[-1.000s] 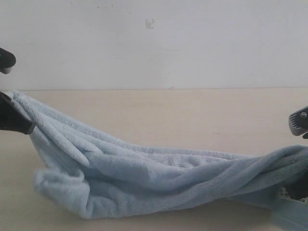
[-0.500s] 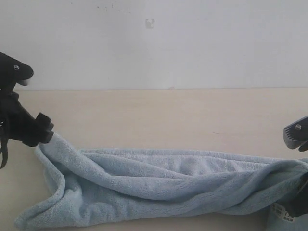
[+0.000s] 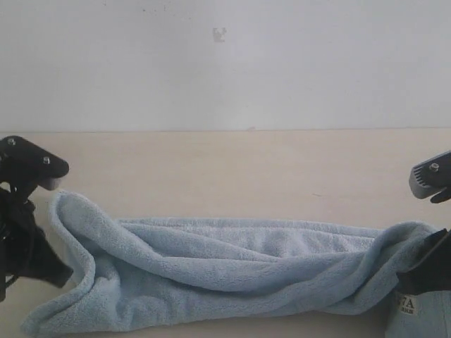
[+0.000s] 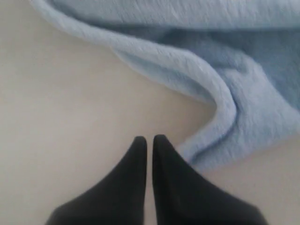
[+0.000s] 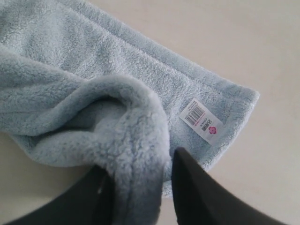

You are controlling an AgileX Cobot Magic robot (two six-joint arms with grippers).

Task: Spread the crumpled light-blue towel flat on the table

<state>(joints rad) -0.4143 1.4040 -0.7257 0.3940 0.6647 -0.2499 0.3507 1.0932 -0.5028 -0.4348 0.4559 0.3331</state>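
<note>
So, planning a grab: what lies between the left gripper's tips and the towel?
Only bare table, per the left wrist view, separates the left gripper from the towel.

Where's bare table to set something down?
Wide bare strip of table between the wall and the towel, running the full width. Front is crowded: towel fills it, left tool and right tool at its ends.

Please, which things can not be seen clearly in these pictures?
1. Exterior view: the bottom edge cuts off the lower right corner of the towel.
2. Right wrist view: the print on the tag is too small to read; whether the right gripper pinches the fold or only flanks it is unclear.
3. Left wrist view: the towel's own folds hide its inner layers.
</note>
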